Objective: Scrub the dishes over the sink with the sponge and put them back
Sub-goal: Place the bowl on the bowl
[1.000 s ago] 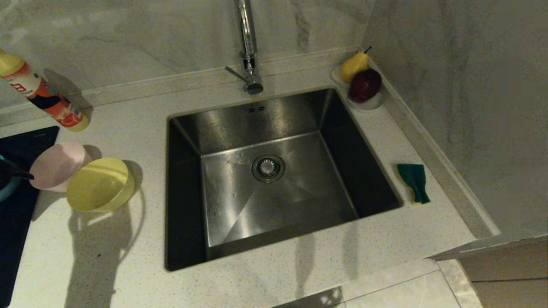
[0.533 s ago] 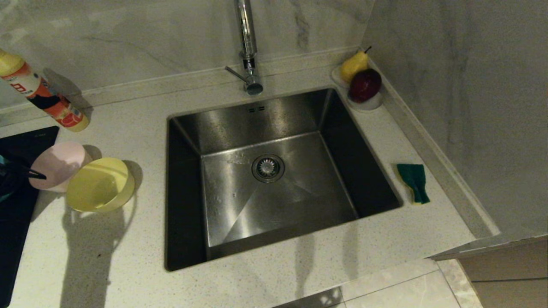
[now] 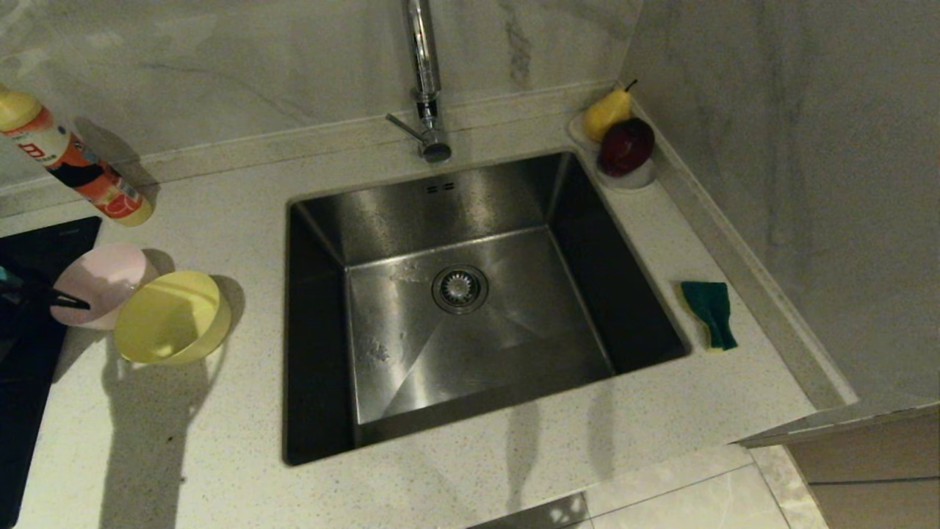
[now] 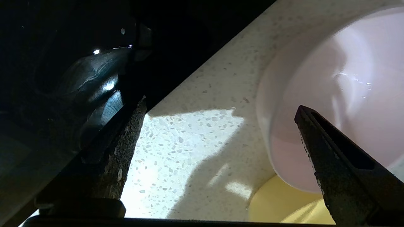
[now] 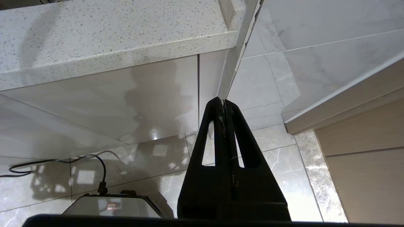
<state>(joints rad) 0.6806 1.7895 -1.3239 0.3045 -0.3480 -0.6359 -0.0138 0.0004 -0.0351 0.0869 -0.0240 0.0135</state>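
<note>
the left gripper [image 4: 221,116] hangs over the counter [image 3: 514,470] at the far left of the scene, its two black fingers [image 4: 334,164] spread wide and holding nothing. one finger sits over the mouth of the pink bowl [image 3: 99,283], the other over the edge where the counter meets the black cooktop [image 3: 44,242]; the bowl's near-left rim lies between them. in the head view only a dark fingertip of the left gripper [image 3: 70,300] shows against the pink bowl. the yellow bowl [image 3: 172,316] leans against the pink one on its right. a sliver of the light blue bowl shows at the far left edge of the head view.

the sink [image 3: 316,330] lies in the middle, and the sponge [image 3: 710,312] rests green face up on the counter just right of it, well apart from either gripper.

the right gripper [image 5: 223,104] hangs below the counter edge, pressed shut on nothing.

compared with a second ago, the dark fingertip has crept further right across the pink bowl; bowls and sponge have not shifted.

a red and white bottle [image 3: 70,162] stands far left by the wall; its label is too small to read.
</note>
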